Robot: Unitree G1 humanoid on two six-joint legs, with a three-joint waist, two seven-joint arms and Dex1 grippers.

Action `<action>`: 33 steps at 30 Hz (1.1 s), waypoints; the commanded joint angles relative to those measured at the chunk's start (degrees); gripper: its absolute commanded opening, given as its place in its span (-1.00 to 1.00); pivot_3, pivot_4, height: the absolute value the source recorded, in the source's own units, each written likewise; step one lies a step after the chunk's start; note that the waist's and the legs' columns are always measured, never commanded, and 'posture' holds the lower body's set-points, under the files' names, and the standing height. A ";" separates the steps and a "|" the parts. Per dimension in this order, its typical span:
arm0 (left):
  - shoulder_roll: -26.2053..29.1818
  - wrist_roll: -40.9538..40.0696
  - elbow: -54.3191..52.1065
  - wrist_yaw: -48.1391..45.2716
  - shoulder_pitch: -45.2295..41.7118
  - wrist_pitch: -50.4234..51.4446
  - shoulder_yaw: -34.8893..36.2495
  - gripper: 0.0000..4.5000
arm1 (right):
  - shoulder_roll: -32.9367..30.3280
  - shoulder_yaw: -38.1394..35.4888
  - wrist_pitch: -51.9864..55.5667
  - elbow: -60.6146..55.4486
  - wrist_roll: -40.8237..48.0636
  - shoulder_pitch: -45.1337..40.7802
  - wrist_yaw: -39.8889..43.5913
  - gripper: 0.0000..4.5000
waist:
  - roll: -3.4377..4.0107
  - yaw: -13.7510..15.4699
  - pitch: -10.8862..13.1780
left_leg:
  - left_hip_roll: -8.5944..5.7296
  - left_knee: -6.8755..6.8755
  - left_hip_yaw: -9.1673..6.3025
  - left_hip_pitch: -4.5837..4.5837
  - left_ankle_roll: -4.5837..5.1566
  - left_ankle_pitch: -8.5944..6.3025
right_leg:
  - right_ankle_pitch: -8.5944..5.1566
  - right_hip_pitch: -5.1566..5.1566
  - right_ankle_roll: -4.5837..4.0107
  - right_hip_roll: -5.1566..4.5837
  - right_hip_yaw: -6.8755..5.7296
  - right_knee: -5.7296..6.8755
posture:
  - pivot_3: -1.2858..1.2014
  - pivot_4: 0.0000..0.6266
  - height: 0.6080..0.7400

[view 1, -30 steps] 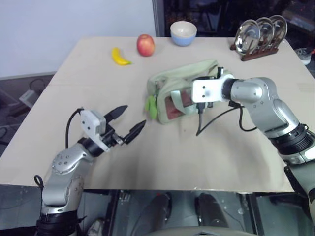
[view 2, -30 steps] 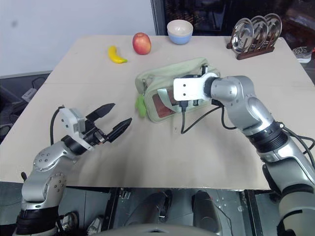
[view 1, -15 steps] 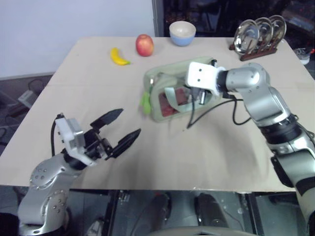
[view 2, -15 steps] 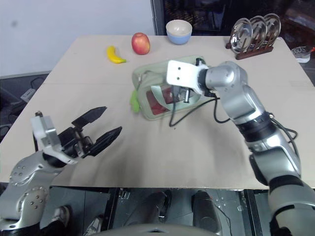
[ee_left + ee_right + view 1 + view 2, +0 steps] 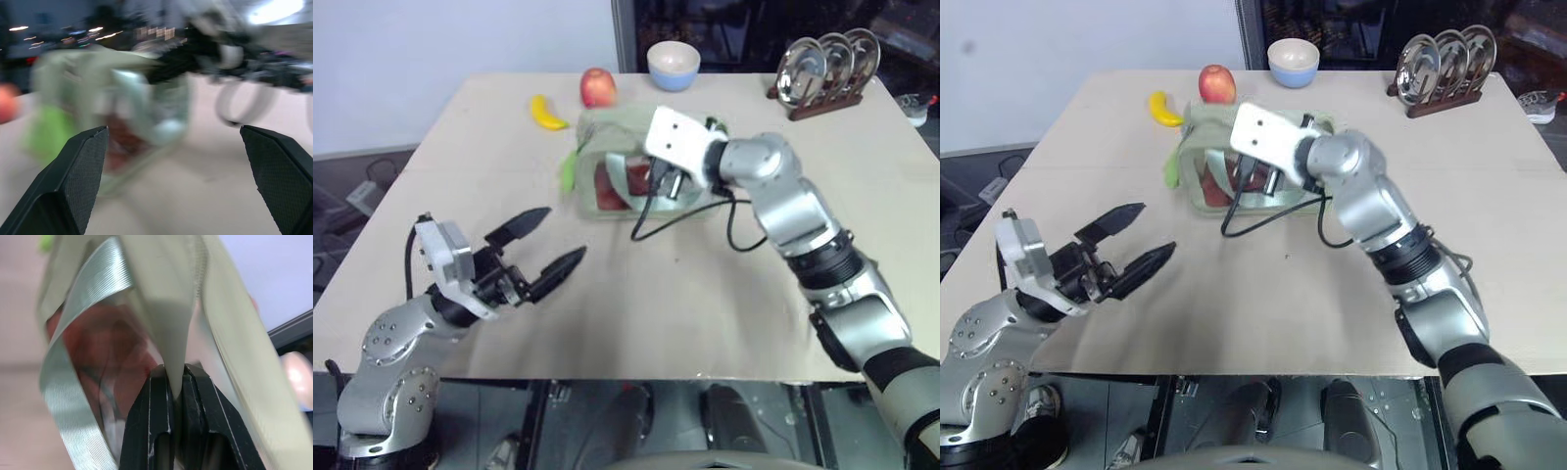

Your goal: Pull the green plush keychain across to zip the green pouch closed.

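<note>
- right tool (image 5: 175, 377) is pinched shut on the fabric of the green pouch (image 5: 607, 147), not the green plush keychain (image 5: 569, 169) hanging off its left end, so pulling just drags the bag
- left tool (image 5: 536, 247) gapes wide, empty, well short on the counter (image 5: 705, 294), so nothing braces the pouch

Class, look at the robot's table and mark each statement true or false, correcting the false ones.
1. The right gripper is shut on the fabric of the green pouch. True.
2. The left gripper grips the green plush keychain. False: it hangs open over bare table, apart from the pouch.
3. The keychain hangs at the pouch's end nearest the banana. True.
4. The apple lies inside the bowl. False: it sits on the table beside the bowl.
5. The plate rack stands at the table's far right corner. True.
</note>
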 commanded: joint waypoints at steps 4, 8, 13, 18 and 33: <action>0.84 9.22 4.05 6.44 -3.24 -0.92 -0.78 1.00 | 0.28 -0.93 0.76 -4.48 -0.11 -0.99 -1.25 -0.98 | -0.01 0.11 -0.01 | -0.02 0.01 0.00 0.00 0.00 0.00 | 0.00 0.02 0.00 -0.01 -0.01 -0.02 | 0.03 -0.52 1.00; 0.05 14.84 5.24 9.88 -4.28 -1.43 -2.36 1.00 | 0.39 -0.54 1.02 -4.87 0.06 -0.79 -1.08 -0.98 | -0.01 -0.06 -0.01 | -0.01 0.00 -0.01 0.00 0.00 0.00 | 0.01 0.00 -0.01 0.00 -0.01 0.00 | 0.03 -0.52 1.00; -1.17 20.86 7.34 14.08 -6.30 -3.24 -3.80 1.00 | 0.64 -0.23 1.24 -5.35 0.18 -0.55 -1.01 -0.98 | -0.01 -0.01 -0.01 | -0.01 0.00 -0.01 0.00 -0.01 0.00 | 0.01 0.00 -0.01 0.00 -0.01 0.00 | 0.03 -0.52 1.00; -1.16 26.15 10.05 14.26 -9.13 -6.47 -7.43 1.00 | 0.70 -0.14 0.92 -5.26 0.36 -0.70 -0.80 -0.98 | -0.02 0.00 -0.01 | -0.01 0.01 -0.01 -0.01 -0.01 0.00 | 0.01 0.01 -0.01 -0.01 -0.02 0.00 | 0.03 -0.52 1.00; -1.74 40.02 19.73 19.10 -16.44 -16.56 -14.44 0.00 | 0.67 -0.36 0.85 -5.26 0.41 -0.46 -0.81 -1.00 | -0.02 -0.14 -0.01 | -0.01 0.00 -0.02 -0.01 -0.01 0.00 | 0.01 -0.02 -0.01 0.00 -0.03 0.01 | 0.03 -0.52 1.00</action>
